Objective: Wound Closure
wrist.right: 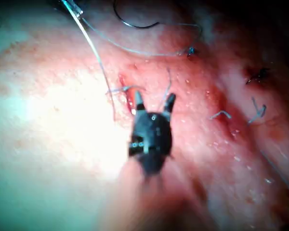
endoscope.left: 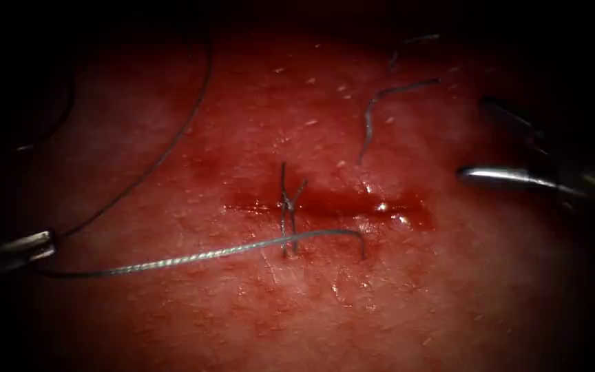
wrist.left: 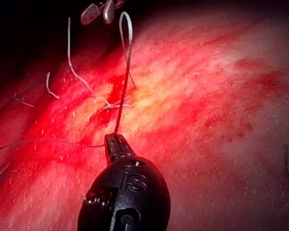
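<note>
A: Endoscope view: status of the left claw (endoscope.left: 48,242)?

B: Clamped on the thread (endoscope.left: 194,257) at the far left. From there the thread runs right across the tissue (endoscope.left: 297,310) and enters it just below the cut (endoscope.left: 332,203), right of a tied stitch (endoscope.left: 288,205) that crosses the cut.

A: And the right claw (endoscope.left: 473,141)?

B: Jaws apart, holding nothing, right of the cut and clear of the tissue. The right wrist view confirms the spread.

A: Needle location?

B: A dark curved arc, probably the needle (wrist.right: 135,21), lies free on the tissue in the right wrist view, in neither claw; I cannot tell if its tip is in the tissue.

A: Other items?

B: Two cut ends lie above the cut, on its right half.
</note>
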`<state>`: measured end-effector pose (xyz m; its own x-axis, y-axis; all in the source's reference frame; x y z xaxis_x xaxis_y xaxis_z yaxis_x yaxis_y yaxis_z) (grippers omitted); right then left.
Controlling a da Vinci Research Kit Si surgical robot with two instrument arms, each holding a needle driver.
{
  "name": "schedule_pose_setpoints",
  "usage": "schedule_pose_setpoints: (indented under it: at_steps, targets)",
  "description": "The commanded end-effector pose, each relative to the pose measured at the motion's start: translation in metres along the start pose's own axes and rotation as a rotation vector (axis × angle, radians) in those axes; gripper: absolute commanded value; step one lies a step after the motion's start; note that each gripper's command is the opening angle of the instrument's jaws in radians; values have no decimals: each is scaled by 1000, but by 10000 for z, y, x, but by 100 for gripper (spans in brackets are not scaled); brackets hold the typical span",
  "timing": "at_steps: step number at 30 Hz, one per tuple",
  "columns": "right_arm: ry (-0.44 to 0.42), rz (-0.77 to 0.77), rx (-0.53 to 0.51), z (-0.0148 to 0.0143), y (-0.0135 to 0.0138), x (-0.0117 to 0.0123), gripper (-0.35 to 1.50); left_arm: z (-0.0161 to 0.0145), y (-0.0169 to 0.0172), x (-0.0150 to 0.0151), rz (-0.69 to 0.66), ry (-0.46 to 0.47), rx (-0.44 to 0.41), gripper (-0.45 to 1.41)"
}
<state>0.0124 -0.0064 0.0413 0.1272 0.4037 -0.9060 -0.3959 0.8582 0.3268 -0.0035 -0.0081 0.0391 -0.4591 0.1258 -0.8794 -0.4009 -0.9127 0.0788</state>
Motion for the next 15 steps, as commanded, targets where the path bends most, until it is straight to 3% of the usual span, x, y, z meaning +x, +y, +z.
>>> schedule_pose_setpoints:
  at_steps: [1, 5, 7, 8, 9, 10, 15]
  targets:
    - [-2, 3, 5, -1, -9, -3, 103, 9, 5, 7, -1, -3, -1, -45]
    - [-51, 1, 58, 2, -21, 0, 66, 26, 11, 44, 5, 9, 9, -45]
    - [-66, -28, 122, 10, -30, -1, 21, 37, 13, 56, 16, 1, 17, -45]
    - [-69, -34, 142, 14, -34, -1, -13, 44, 15, 60, 19, -3, 22, -45]
    - [-74, -40, 163, 19, -38, -1, -26, 53, 16, 65, 22, -5, 26, -45]
    - [-79, -52, 191, 26, -43, -1, -35, 63, 17, 67, 26, -7, 35, -45]
    - [-65, -70, 245, 57, -55, 1, -35, 91, 18, 67, 36, -11, 46, -45]
